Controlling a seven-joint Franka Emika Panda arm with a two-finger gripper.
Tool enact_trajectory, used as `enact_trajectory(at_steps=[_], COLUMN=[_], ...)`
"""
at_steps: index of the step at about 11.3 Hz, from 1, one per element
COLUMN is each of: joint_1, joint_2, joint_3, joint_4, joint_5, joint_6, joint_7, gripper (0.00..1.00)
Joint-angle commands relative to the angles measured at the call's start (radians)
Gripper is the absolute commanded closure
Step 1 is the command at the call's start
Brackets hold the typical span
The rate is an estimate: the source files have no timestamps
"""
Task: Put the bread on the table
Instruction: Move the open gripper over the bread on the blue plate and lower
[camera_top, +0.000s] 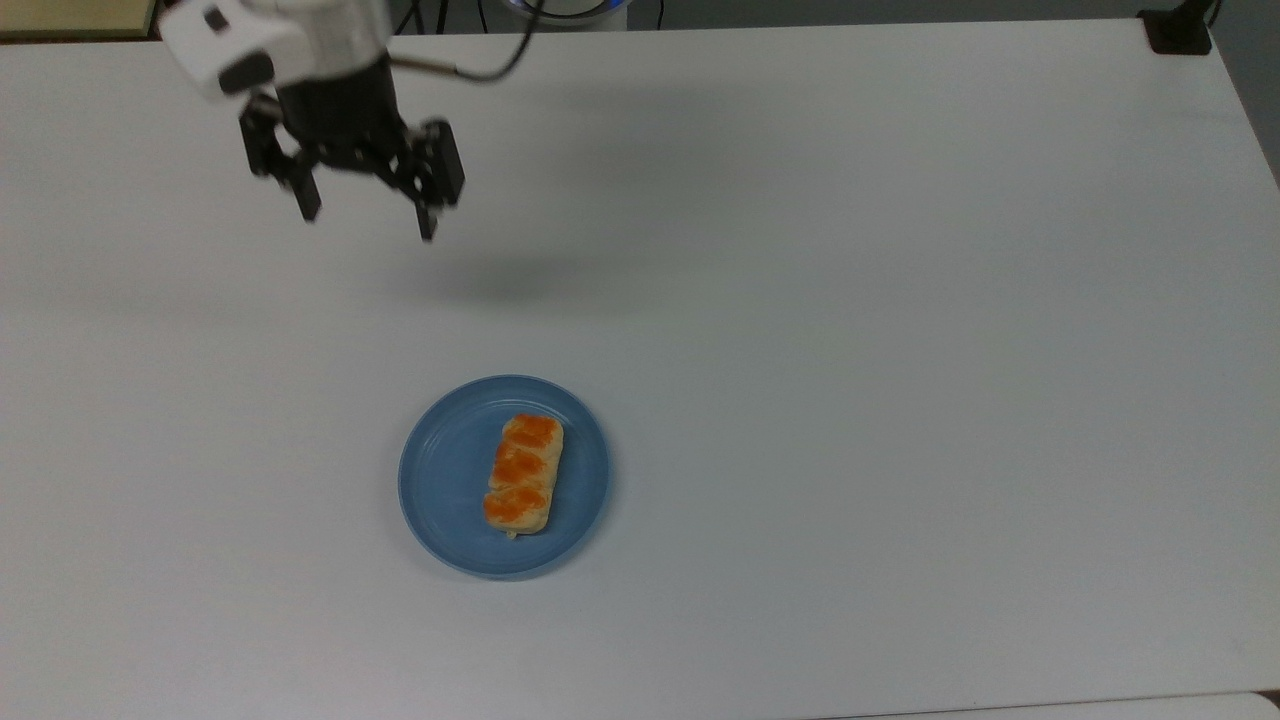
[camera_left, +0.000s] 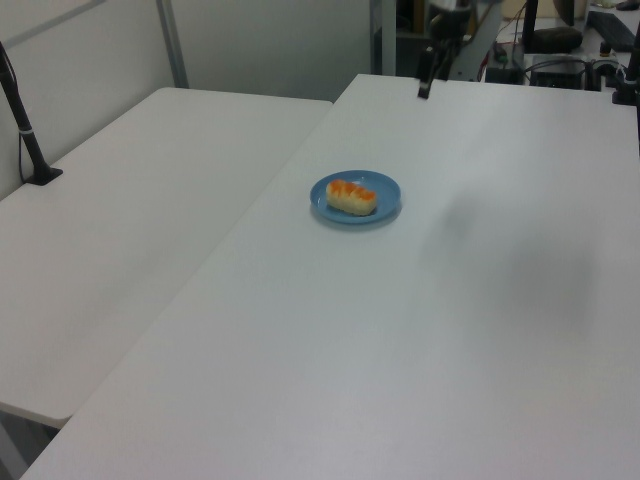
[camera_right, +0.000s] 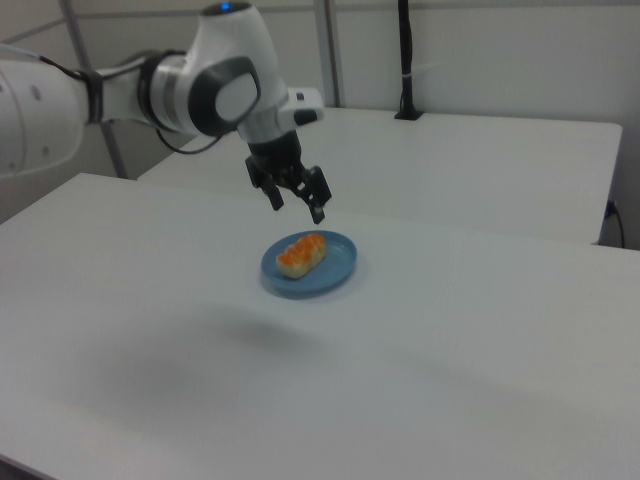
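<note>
Your gripper (camera_top: 365, 215) hangs with its fingers spread and nothing between them, high over the counter (camera_top: 900, 350) near its far edge in the top view. The bread (camera_top: 523, 473) lies on the blue plate (camera_top: 440, 480), toward the counter's near edge. It is probably light and soft, so pinch gently across its narrow middle. It is an oblong tan bun with three orange glazed patches.
</note>
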Motion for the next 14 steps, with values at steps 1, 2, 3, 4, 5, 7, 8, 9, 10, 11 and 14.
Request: enact_trajectory(at_steps=[1, 2, 3, 4, 5, 7, 8, 9, 10, 11, 14], joint_1=[0.050, 0.067, 0.081, 0.082, 0.099, 0.108, 0.113, 0.119, 0.131, 0.135, 0.130], joint_2=[0.115, 0.148, 0.172, 0.196, 0.218, 0.259, 0.279, 0.300, 0.311, 0.327, 0.360], joint_3=[-0.007, -0.007, -0.007, -0.007, -0.006, -0.003, -0.001, 0.000, 0.000, 0.000, 0.031], joint_4=[-0.004, -0.004, -0.010, -0.015, -0.015, -0.010, -0.009, -0.007, -0.007, -0.007, 0.008], joint_5=[0.005, -0.004, -0.046, -0.080, -0.094, -0.094, -0.097, -0.101, -0.102, -0.110, -0.133], joint_6=[0.186, 0.255, 0.309, 0.353, 0.384, 0.413, 0.432, 0.444, 0.456, 0.472, 0.504], joint_7=[0.196, 0.246, 0.292, 0.342, 0.361, 0.399, 0.433, 0.441, 0.441, 0.440, 0.464], gripper=[0.02, 0.02, 0.02, 0.02, 0.02, 0.02, 0.02, 0.01, 0.00, 0.00, 0.09])
